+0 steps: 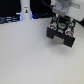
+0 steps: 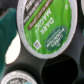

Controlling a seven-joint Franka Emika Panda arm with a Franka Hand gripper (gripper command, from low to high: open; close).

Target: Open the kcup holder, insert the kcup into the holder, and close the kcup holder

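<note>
Because the wrist view is filled almost edge to edge by the kcup (image 2: 46,27), I read it as right under my palm, seated in the holder: a small pod with a green foil lid printed "Dark Magic" and a white rim round it, lid facing up at my camera, so its short axis runs straight up and down and its body points down into a round slot of the kcup holder (image 2: 57,70). One dark slot gapes just beside it, and a second pod (image 2: 15,78) already sits in a neighbouring slot. In the exterior view my gripper (image 1: 61,22) hangs over the holder's open black tray at the exterior view's right, well apart from the tall white post (image 1: 25,11) at the back of the pale table (image 1: 30,55). My fingers do not show clearly in either view, so I cannot tell whether I am clamped on the pod or spread. I judge it light, thin-walled and easily dented, the foil puncturable, the plastic slick; the rim or upper wall is the place to pinch, gently
</note>
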